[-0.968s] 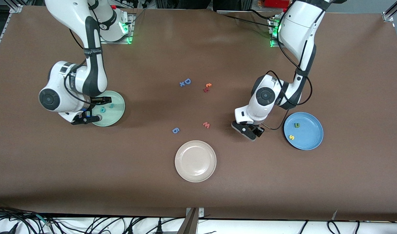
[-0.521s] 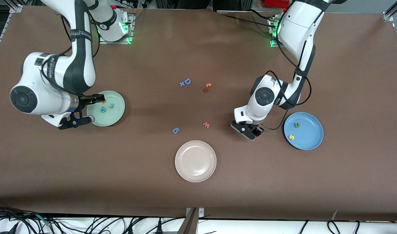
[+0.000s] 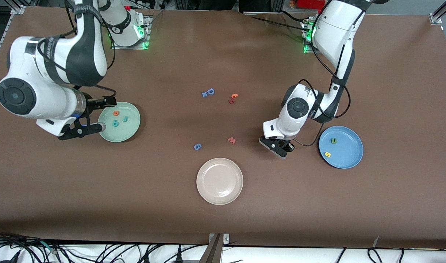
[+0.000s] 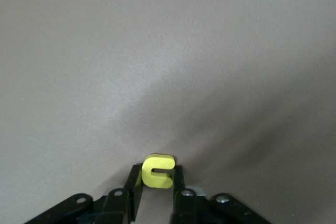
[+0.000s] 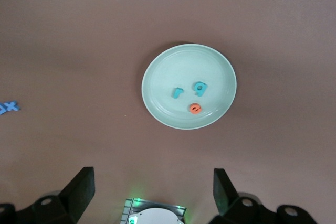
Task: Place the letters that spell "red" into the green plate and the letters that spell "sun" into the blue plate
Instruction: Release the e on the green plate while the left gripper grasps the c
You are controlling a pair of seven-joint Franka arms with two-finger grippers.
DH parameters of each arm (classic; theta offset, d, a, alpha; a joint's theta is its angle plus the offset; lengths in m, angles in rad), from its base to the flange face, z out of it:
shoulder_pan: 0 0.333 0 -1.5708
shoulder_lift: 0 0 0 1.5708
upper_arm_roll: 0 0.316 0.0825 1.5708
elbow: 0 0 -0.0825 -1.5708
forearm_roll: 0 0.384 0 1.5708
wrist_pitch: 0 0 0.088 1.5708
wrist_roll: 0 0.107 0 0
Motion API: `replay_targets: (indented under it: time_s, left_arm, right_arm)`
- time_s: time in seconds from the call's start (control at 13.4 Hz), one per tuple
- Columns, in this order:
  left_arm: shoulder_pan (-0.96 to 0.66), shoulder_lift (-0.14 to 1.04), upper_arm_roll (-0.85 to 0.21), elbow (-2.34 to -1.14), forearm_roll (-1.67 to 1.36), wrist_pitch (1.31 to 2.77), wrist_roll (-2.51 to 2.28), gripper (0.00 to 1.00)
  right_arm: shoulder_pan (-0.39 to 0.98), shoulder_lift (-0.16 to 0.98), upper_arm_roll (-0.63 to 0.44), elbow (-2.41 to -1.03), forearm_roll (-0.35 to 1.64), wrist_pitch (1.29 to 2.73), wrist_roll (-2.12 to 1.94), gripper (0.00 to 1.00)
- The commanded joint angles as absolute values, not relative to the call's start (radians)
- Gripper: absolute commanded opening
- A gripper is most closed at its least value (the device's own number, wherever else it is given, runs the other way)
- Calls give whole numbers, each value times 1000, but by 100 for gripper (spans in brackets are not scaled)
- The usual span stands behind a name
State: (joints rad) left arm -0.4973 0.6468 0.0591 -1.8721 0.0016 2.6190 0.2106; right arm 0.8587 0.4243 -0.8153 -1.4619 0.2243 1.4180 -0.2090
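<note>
Pinching the yellow "n" [image 4: 157,171] low on the bench [image 3: 223,219], beside the blue plate [image 3: 350,160].
Left pincer [image 3: 283,148] is clamped on its flat sides; foam this light and soft should lift easily but could squash or twist. Right pincer [image 3: 95,115] hangs wide above the green plate [image 3: 131,128], holding "r", "e", "d".

A brown bench [image 3: 223,219] fills the scene under even light; black cables [image 3: 110,252] trail over a white floor strip along its near edge.
</note>
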Motion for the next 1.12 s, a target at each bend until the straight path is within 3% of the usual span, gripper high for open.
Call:
replay_targets:
  time_s: [0.0,0.15,0.45,0.67,1.04]
  left_arm:
    - [-503,661,66,-1862,8,2614,221,14]
    - [-503,658,67,-1862,8,2614,221,11]
    - [-468,600,74,-1867,8,2563,235,11]
    - [-390,529,74,-1882,-3,2496,305,11]
    - [-194,512,110,-1891,-135,2473,697,12]
  right_arm:
    - [659,290,-547,-1465,88,1407,-97,100]
    - [518,243,-398,-1466,45,1420,-92,100]
    - [309,155,-226,-1496,11,1480,-101,100]
    - [197,25,-181,-1667,9,1569,-103,100]
    - [57,-52,-25,-1704,-60,1591,-89,100]
